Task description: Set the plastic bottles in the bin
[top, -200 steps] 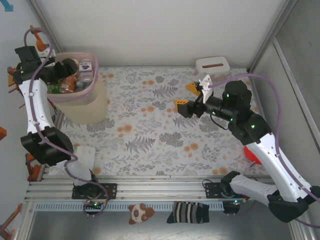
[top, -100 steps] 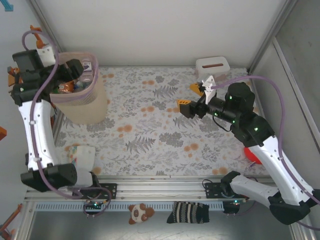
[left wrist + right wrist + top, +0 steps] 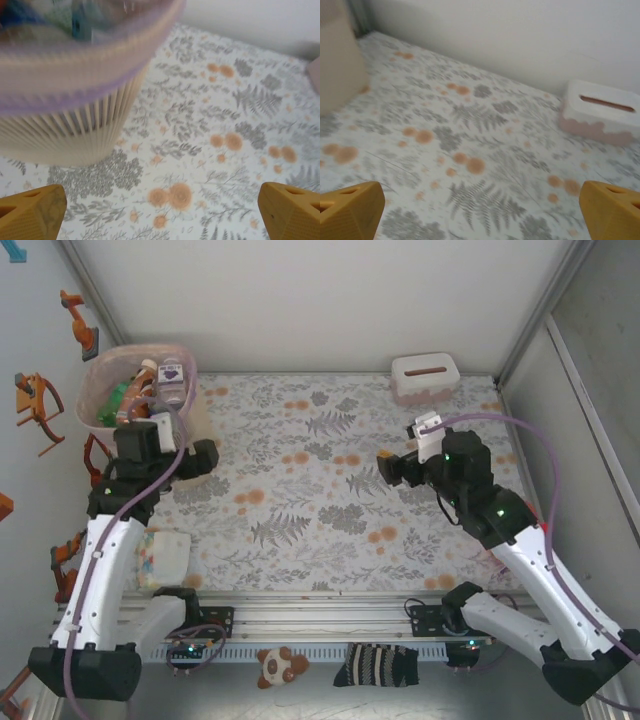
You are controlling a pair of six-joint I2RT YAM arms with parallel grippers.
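Bin (image 3: 96, 370) far left, bottles (image 3: 150, 390) piled inside. Left arm (image 3: 110, 540) just near of it. Right arm (image 3: 500, 530) over right desk (image 3: 300, 490). Box (image 3: 425, 375) far right.

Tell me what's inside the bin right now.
Plastic bottles piled near the rim of the bin: a green one, a clear one with a purple label. Whatever lies beneath that top layer is covered.

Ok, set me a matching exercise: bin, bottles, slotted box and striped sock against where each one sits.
Things:
1. bin
2. bottles
3. box
4. sock

Places:
A. nearest edge of the top view, around the middle
B. far left corner
C. inside the bin
D. far side, towards the right

Pairs: 1-B, 2-C, 3-D, 4-A
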